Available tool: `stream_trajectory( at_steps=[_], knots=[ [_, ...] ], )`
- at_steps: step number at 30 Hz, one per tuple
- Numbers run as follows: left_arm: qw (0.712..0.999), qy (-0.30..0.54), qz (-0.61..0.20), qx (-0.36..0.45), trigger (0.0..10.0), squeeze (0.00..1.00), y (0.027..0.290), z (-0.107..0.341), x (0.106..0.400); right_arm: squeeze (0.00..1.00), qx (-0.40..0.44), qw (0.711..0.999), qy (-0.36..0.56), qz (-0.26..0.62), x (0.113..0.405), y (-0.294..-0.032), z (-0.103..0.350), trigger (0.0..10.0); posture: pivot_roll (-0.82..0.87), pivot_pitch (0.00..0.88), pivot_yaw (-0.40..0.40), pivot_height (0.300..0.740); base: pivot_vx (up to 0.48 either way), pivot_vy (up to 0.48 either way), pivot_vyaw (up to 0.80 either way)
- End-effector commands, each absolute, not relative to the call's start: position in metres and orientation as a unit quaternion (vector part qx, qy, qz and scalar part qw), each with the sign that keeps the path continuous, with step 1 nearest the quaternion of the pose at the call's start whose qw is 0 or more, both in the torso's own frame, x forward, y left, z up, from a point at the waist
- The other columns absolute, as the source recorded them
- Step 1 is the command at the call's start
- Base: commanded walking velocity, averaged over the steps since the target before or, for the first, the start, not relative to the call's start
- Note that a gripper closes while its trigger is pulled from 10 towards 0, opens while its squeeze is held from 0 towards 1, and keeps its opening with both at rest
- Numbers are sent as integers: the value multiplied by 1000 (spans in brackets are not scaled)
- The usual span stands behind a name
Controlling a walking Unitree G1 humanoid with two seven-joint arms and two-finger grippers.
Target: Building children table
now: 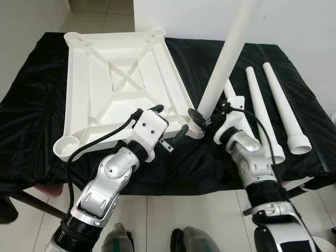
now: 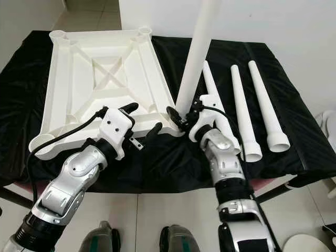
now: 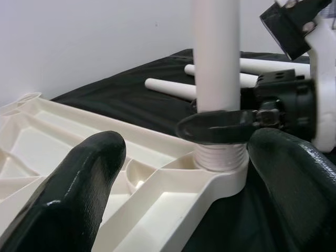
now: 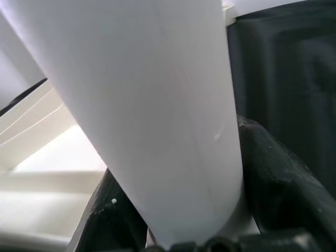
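Observation:
A white tabletop [image 1: 121, 79] lies upside down on a black cloth. One white leg [image 1: 223, 63] stands upright in its near right corner socket, threaded end [image 3: 220, 157] seated in the hole. My right gripper [image 1: 202, 118] is shut on this leg just above the socket; the right wrist view has the leg [image 4: 157, 105] between its fingers [image 4: 278, 178]. My left gripper [image 1: 169, 121] is open at the tabletop's near edge, beside that corner. Its fingers [image 3: 68, 194] stand wide apart on either side of the rim.
Three loose white legs lie on the cloth to the right: two in the open [image 1: 257, 105] [image 1: 283, 105], one [image 1: 231, 89] partly behind my right wrist. The cloth-covered table's front edge [image 1: 199, 184] is close to my body. A white wall stands behind.

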State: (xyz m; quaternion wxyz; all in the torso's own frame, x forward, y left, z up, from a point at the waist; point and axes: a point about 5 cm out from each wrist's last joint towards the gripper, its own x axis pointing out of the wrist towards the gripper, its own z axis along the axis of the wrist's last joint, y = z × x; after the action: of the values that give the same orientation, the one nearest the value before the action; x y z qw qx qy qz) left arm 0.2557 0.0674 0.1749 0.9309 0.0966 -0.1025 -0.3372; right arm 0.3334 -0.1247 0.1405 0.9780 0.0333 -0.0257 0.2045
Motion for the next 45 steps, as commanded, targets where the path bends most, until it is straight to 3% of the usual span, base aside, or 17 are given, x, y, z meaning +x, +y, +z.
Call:
stream_trajectory(
  at_steps=[1, 8, 18, 19, 28, 29, 37, 44, 45],
  knots=[
    [918, -97, -372, 95, 10000, 0, 62, 174, 252, 0, 71, 991, -18, 110, 336, -127, 138, 10000, -68, 54, -23, 740, 0, 0, 0],
    [918, -96, -373, 95, 10000, 0, 61, 174, 252, 0, 45, 999, -11, 9, 333, -124, 135, 10000, -63, 53, -26, 740, 0, 0, 0],
    [920, -99, -369, 90, 10000, 0, 61, 175, 252, 0, 46, 999, -15, 11, 329, -116, 137, 10000, -59, 51, -31, 740, 0, 0, 0],
    [920, -98, -369, 90, 10000, 0, 61, 175, 252, 1000, 53, 998, -21, 23, 330, -118, 139, 10000, -58, 53, -31, 740, 0, 0, 0],
    [920, -98, -369, 89, 10000, 0, 62, 175, 251, 1000, 52, 995, -51, 62, 334, -126, 150, 10000, -58, 54, -38, 740, 0, 0, 0],
    [920, -98, -369, 89, 10000, 0, 62, 175, 251, 0, 51, 993, -52, 88, 335, -129, 152, 10000, -57, 54, -40, 740, 0, 0, 0],
    [920, -98, -370, 89, 10000, 0, 61, 175, 252, 0, 21, 973, -41, 228, 341, -135, 154, 10000, -58, 51, -38, 740, 0, 0, 0],
    [919, -98, -371, 90, 10000, 0, 61, 176, 252, 0, -28, 954, -31, 297, 347, -143, 155, 10000, -53, 46, -35, 740, 0, 0, 0],
    [919, -99, -372, 91, 10000, 0, 61, 176, 252, 0, -48, 947, -25, 316, 349, -147, 155, 8902, -50, 43, -38, 740, 0, 0, 0]
  ],
)
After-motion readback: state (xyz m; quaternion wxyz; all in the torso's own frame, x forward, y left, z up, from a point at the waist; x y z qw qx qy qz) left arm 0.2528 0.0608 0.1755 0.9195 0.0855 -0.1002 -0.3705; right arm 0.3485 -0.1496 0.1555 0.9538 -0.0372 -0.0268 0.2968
